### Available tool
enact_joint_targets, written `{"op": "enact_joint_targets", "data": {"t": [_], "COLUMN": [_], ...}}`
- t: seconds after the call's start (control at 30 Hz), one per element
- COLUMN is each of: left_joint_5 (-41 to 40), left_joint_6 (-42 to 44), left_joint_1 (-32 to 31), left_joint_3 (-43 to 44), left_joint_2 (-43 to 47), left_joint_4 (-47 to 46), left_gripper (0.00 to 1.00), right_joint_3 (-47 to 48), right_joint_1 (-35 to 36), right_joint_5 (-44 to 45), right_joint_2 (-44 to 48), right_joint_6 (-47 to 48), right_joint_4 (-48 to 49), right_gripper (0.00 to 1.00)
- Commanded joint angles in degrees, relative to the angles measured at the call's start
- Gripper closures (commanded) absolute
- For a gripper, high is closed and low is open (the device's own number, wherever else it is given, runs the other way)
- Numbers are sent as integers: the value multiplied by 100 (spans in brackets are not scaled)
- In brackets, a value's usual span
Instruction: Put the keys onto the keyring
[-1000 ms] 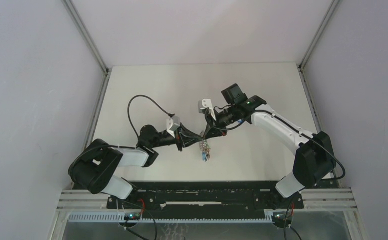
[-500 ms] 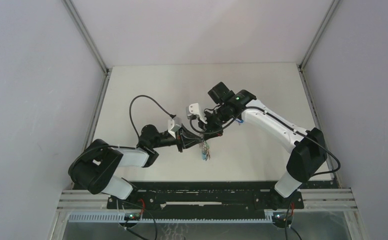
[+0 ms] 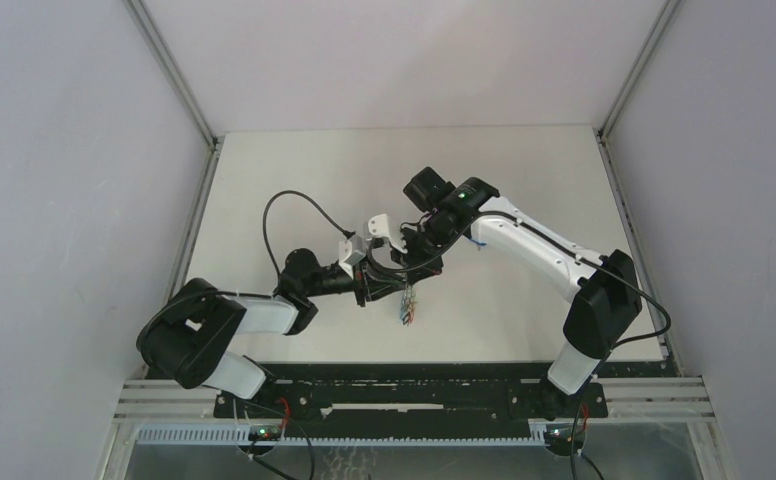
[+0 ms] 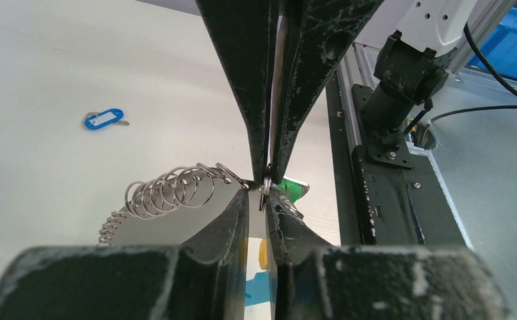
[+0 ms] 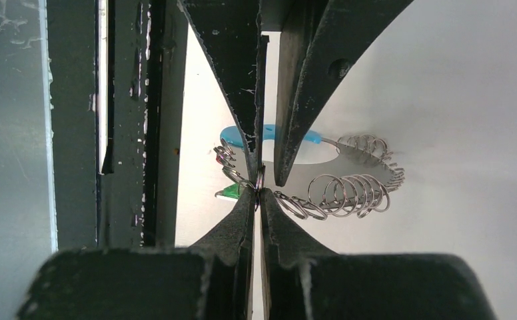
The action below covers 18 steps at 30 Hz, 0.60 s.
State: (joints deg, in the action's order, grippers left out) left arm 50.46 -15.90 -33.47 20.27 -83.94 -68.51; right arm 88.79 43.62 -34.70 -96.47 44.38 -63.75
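The large thin grey metal keyring (image 4: 172,192), fringed with silver links, hangs above the white table (image 4: 56,60) between both arms. The right gripper (image 5: 259,197) pinches one small silver link (image 4: 267,189); the left gripper (image 4: 259,200) stands slightly spread around it. Tiny keys (image 4: 294,191) with coloured plastic tags dangle below. We judge the set light, stiff, slippery and free to swing: we grip a link flat across its wire.

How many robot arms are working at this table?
2. The left arm reaches in from the near left, the right arm from the near right; the left gripper and right gripper meet tip to tip at the keyring. No other shows.
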Motion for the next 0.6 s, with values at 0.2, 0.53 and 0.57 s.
{"op": "enact_joint_targets", "data": {"t": [0.2, 0.53, 0.57], "left_joint_5": [64, 243, 271], "left_joint_6": [-255, -403, -409], "left_joint_1": [8, -23, -26], "left_joint_3": [154, 248, 257], "left_joint_2": [21, -200, -221], "left_joint_4": [-868, -1020, -1016], "left_gripper": [77, 79, 80], "right_joint_3": [156, 284, 299], "right_joint_1": [49, 154, 156], "right_joint_5": [-28, -35, -17], "right_joint_2": [44, -53, -68], "right_joint_6": [149, 149, 145], "right_joint_4": [13, 75, 65], "right_gripper": [100, 100, 100]}}
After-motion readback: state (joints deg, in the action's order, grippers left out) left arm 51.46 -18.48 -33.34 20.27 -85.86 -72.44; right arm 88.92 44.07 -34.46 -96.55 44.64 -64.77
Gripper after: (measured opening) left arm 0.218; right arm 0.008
